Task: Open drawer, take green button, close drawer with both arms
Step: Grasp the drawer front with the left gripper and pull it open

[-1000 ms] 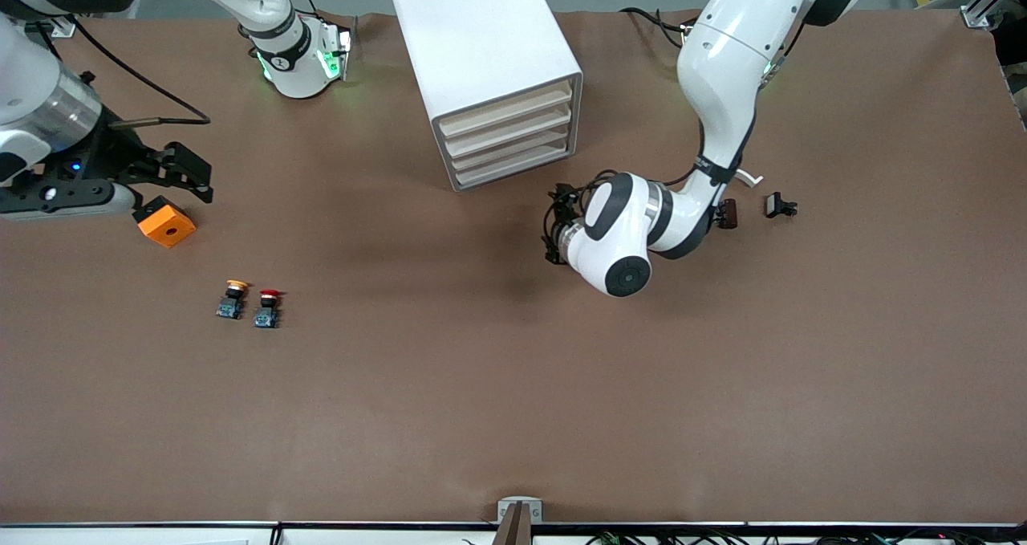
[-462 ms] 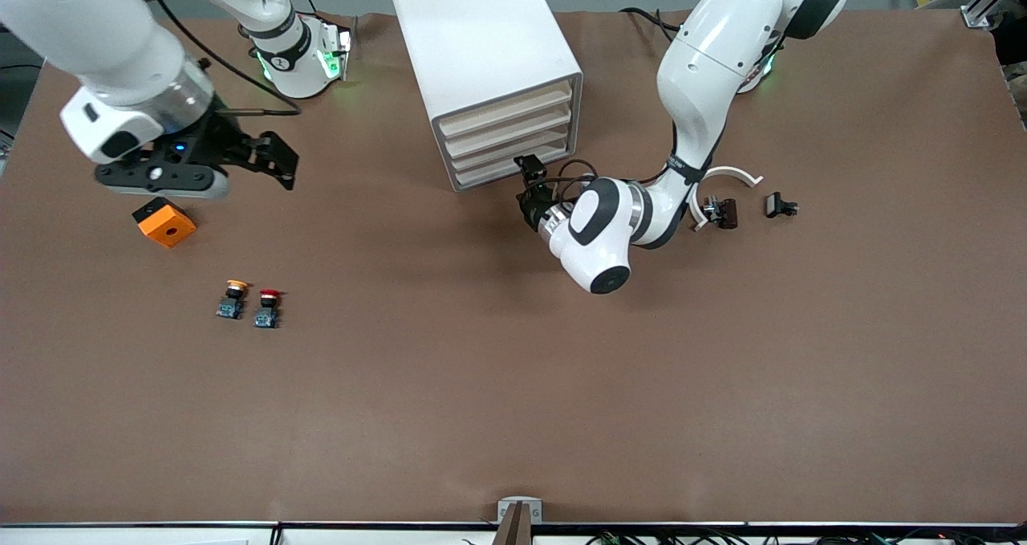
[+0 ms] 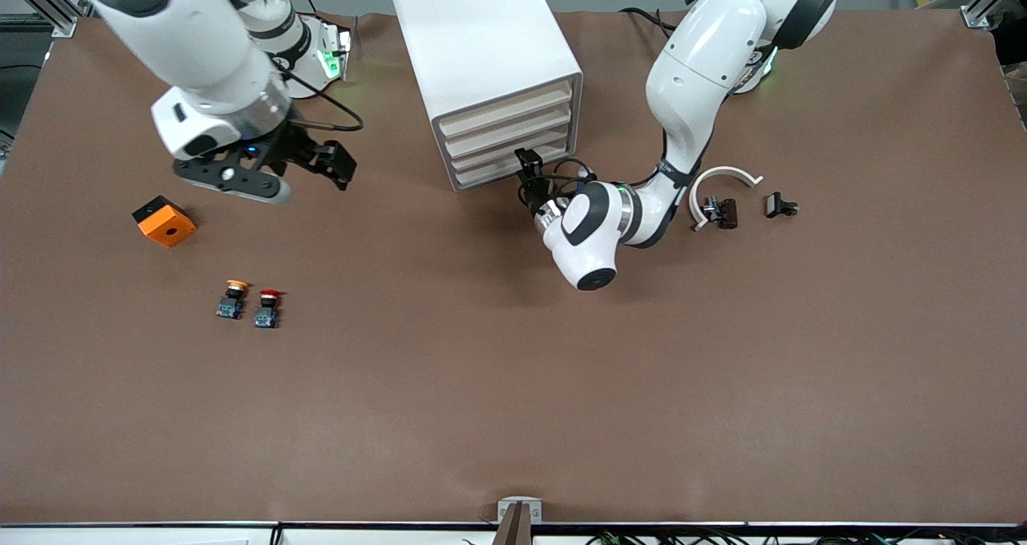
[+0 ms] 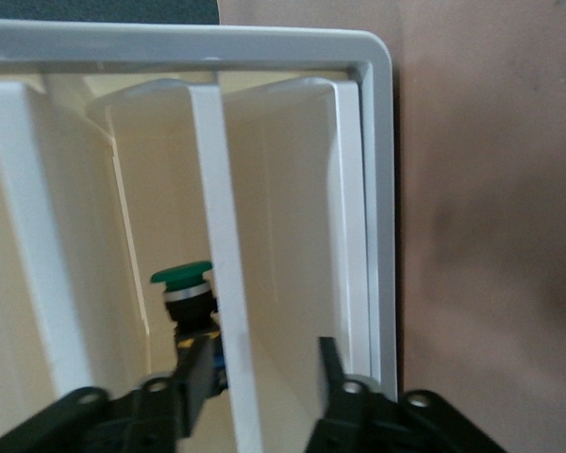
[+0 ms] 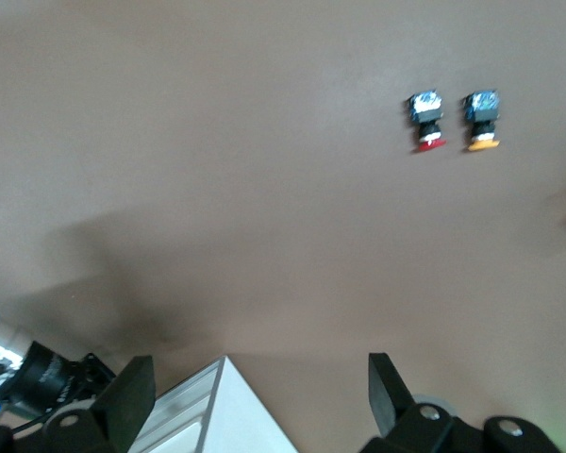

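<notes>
I'm seeing clutter spread across the brown table (image 3: 513,384): an orange block (image 3: 164,221) near the right arm's end, with an orange-capped button (image 3: 233,298) and a red-capped button (image 3: 267,307) lying side by side nearer the front camera. Toward the left arm's end, a white curved piece (image 3: 722,177) and two small dark parts (image 3: 781,205) are sitting apart from the cabinet (image 3: 481,55). I'm holding the left gripper (image 4: 264,382) right at the front of the lowest drawer (image 3: 501,170), fingers spread, one cream slat standing between them. Through the left wrist view, the button (image 4: 183,297) is showing inside the cabinet, green cap on a black body, partly hidden by that slat. The right gripper (image 3: 333,162) is hanging over bare table beside the cabinet, fingers apart, holding nothing.
</notes>
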`<state>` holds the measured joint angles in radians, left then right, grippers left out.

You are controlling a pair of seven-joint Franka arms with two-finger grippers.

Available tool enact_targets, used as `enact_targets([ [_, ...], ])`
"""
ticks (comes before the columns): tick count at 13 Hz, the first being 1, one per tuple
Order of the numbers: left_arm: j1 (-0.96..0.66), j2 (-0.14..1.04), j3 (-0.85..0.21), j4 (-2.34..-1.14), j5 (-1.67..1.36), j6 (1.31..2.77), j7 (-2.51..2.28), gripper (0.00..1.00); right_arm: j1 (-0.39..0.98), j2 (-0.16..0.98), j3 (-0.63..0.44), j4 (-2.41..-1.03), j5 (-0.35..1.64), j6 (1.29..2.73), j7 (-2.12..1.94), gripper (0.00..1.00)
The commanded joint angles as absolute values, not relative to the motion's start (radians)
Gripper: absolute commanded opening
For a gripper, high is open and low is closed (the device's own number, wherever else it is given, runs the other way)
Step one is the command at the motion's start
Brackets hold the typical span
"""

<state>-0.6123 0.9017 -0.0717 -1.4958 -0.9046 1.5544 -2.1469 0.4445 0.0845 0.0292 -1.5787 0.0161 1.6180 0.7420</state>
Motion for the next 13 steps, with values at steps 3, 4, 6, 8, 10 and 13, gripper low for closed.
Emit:
enact_targets([
  [3,-0.64,0.917,-0.063,-1.471,-0.946,1.504,-2.175,0.42,0.483,0.112,0.018,-1.552,0.131,1.612,0.862,1.0],
  [4,-0.634,0.916,-0.061,-1.471,-0.95,1.497,-2.175,0.42,0.488,0.117,0.018,-1.551,0.144,1.614,0.871,1.0],
  [6,-0.626,0.914,-0.06,-1.47,-0.951,1.482,-2.175,0.43,0.489,0.129,0.018,-1.548,0.143,1.615,0.903,1.0],
  [8,-0.621,0.914,-0.06,-1.47,-0.951,1.473,-2.175,0.43,0.491,0.152,0.018,-1.517,0.144,1.615,0.91,1.0],
  [10,-0.649,0.922,-0.06,-1.471,-0.951,1.473,-2.186,0.42,0.512,0.166,0.018,-1.503,0.144,1.615,0.972,1.0],
  [13,-0.664,0.928,-0.06,-1.471,-0.948,1.473,-2.184,0.27,0.558,0.199,0.018,-1.484,0.141,1.621,1.077,1.0],
])
